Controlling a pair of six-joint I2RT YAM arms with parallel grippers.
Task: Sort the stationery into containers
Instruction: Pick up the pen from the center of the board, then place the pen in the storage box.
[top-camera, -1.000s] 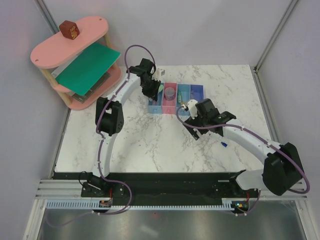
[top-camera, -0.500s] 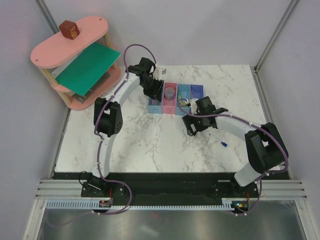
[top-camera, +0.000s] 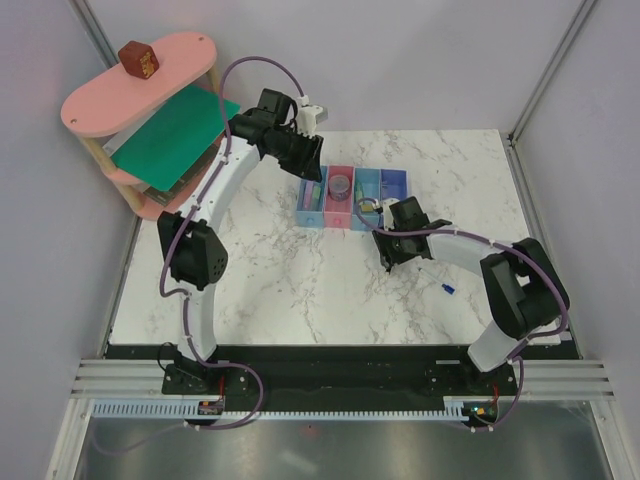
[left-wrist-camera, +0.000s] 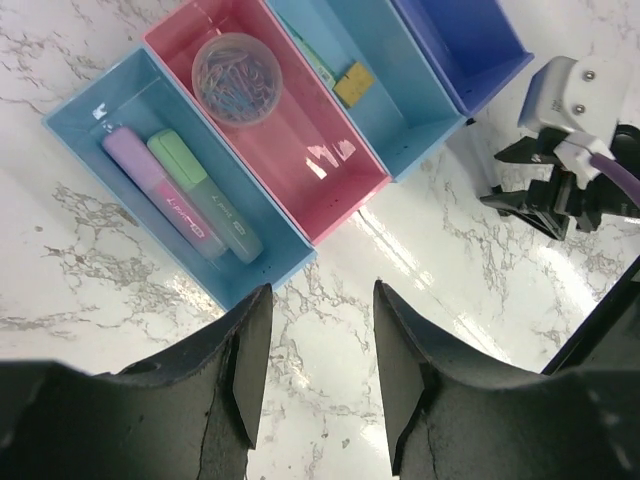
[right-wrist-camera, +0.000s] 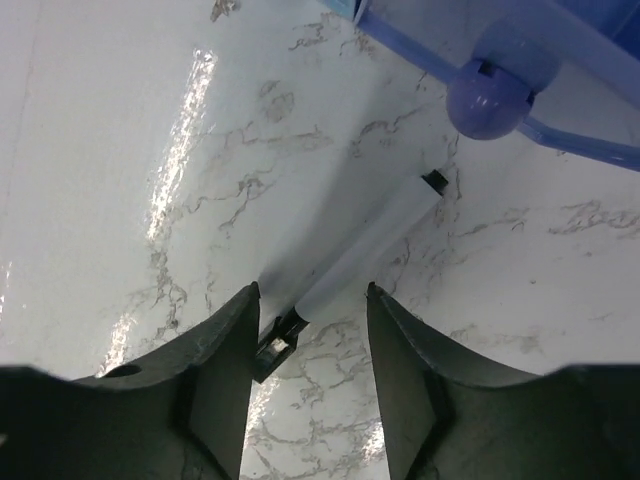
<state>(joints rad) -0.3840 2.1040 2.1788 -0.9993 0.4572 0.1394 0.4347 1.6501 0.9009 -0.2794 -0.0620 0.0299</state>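
Observation:
Four bins stand in a row: light blue (left-wrist-camera: 125, 95), pink (left-wrist-camera: 310, 170), blue (left-wrist-camera: 395, 120) and blue-violet (left-wrist-camera: 470, 40). The light blue bin holds a light purple stick (left-wrist-camera: 150, 185) and a green stick (left-wrist-camera: 205, 205). A round tub of clips (left-wrist-camera: 237, 78) sits in the pink one, and a yellow piece (left-wrist-camera: 353, 84) lies in the blue one. My left gripper (left-wrist-camera: 320, 300) hangs open and empty above the table, over the light blue bin. My right gripper (right-wrist-camera: 311, 300) is low over the marble, open. Its fingers straddle a white, black-tipped pen (right-wrist-camera: 370, 250) that lies flat near the blue-violet bin's corner (right-wrist-camera: 500, 85).
A blue-tipped pen (top-camera: 447, 290) lies on the marble to the right of the right gripper (top-camera: 386, 250). At the back left stands a pink oval shelf (top-camera: 100, 110) with a green sheet (top-camera: 175, 135) and a brown block (top-camera: 138, 59). Grey walls close in the table.
My left gripper has opened and lifted up and back from the light blue bin. My right gripper has shifted left and down over the white pen, and its fingers have drawn closer together.

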